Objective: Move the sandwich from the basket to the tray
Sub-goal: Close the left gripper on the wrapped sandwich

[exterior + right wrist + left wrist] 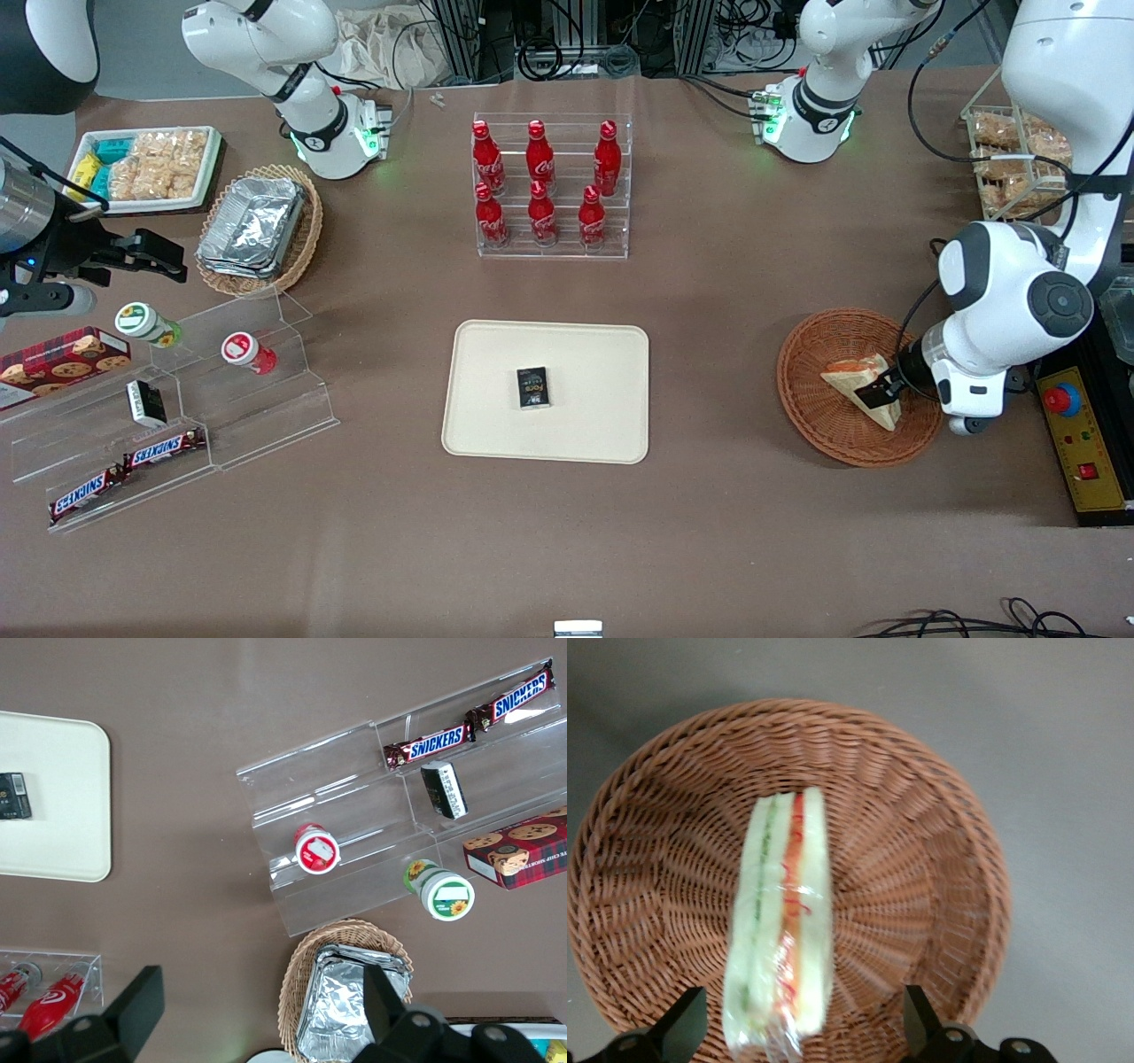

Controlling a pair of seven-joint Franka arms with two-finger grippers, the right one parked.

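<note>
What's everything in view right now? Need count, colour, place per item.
sandwich: 1, white bread with orange and green filling, in the basket
basket: 1, reddish-brown wicker, toward the working arm's end
tray: 1, cream, table centre
black box: 1, on the tray
cola bottles: 6, red, in a clear rack, farther from the front camera than the tray
foil containers: stack, silver, in a tan basket toward the parked arm's end
Snickers bars: 2, brown, on the clear stepped stand
gripper: left arm's, fingers open, above the sandwich in the basket
</note>
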